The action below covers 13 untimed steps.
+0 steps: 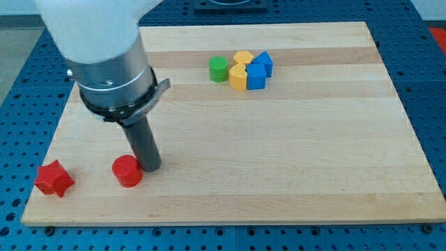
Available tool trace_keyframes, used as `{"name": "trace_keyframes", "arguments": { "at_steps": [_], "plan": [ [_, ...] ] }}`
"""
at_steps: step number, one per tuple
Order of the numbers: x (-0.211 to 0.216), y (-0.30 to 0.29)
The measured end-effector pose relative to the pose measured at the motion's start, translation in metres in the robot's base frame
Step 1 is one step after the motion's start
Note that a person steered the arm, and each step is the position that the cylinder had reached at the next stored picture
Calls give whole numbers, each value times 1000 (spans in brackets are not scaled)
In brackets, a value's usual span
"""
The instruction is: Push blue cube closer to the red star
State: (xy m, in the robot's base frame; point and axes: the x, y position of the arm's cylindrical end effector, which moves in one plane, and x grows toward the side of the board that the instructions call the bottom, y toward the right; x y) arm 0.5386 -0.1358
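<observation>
My tip (152, 167), a bare rod with no jaws, touches the red cylinder (127, 171) at the bench's (293, 153) lower left, near the red star (54, 178); the blue cube (256, 75) sits well apart, top centre.

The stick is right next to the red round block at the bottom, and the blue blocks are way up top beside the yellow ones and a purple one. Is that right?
Almost. The block up there is green, not purple. The camera view shows it just left of the yellow blocks. The rest holds: my tip sits right beside the red round block, and the blue blocks are up top by the yellow ones.
</observation>
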Motion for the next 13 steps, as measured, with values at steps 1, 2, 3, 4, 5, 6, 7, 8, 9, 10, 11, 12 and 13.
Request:
{"name": "trace_keyframes", "arguments": {
  "at_steps": [1,2,3,4,5,6,7,8,9,10,11,12,13],
  "plan": [
    [9,-30],
    [15,-50],
    [15,-51],
    [2,-20],
    [-23,64],
    [-50,160],
    [-98,240],
    [-155,302],
    [-217,330],
    [-254,320],
    [-268,287],
    [-243,243],
    [-195,208]
  ]
}}
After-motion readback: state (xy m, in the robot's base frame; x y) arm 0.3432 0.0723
